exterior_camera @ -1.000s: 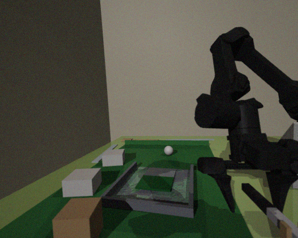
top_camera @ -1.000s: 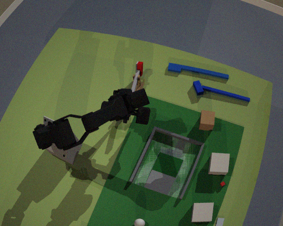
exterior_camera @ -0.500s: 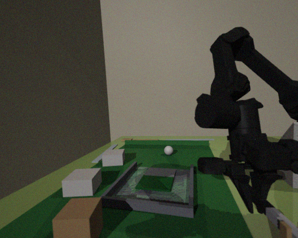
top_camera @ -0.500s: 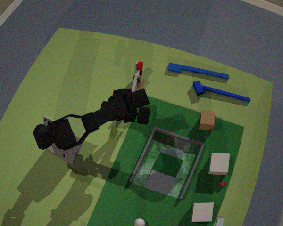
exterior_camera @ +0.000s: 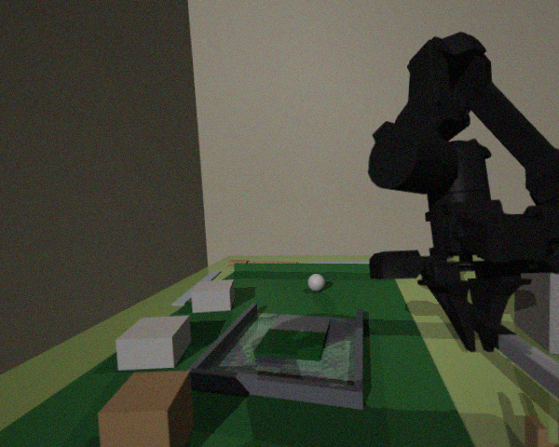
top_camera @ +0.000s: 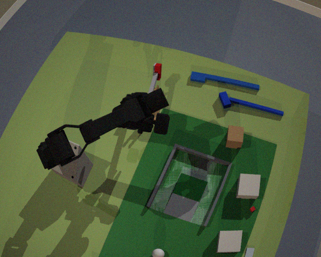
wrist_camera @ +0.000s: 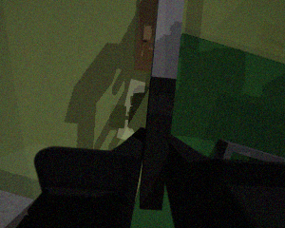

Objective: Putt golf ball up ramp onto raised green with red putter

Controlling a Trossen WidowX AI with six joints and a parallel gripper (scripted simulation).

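The putter with a red head (top_camera: 157,71) has a grey shaft (top_camera: 153,83) (exterior_camera: 539,368) (wrist_camera: 168,43) and a black grip (wrist_camera: 160,106). My gripper (exterior_camera: 480,347) (wrist_camera: 151,133) points down and is shut on the black grip; in the top view the arm hides its fingertips. The shaft is lifted out of the wooden holder. The white golf ball (top_camera: 158,252) (exterior_camera: 316,282) rests on the dark green mat, beyond the ramp in the exterior view. The grey ramp (top_camera: 181,205) (exterior_camera: 301,322) leads to the raised green (top_camera: 190,186) (exterior_camera: 292,342) inside grey walls (top_camera: 160,179) (exterior_camera: 308,392).
Two blue putters (top_camera: 231,80) (top_camera: 255,106) lie beyond the mat. An orange block (top_camera: 235,136) (exterior_camera: 144,409), two white blocks (top_camera: 249,185) (top_camera: 229,241) and a small red cube (top_camera: 252,209) stand beside the ramp. The wooden holder (exterior_camera: 535,433) (wrist_camera: 144,52) is under the shaft.
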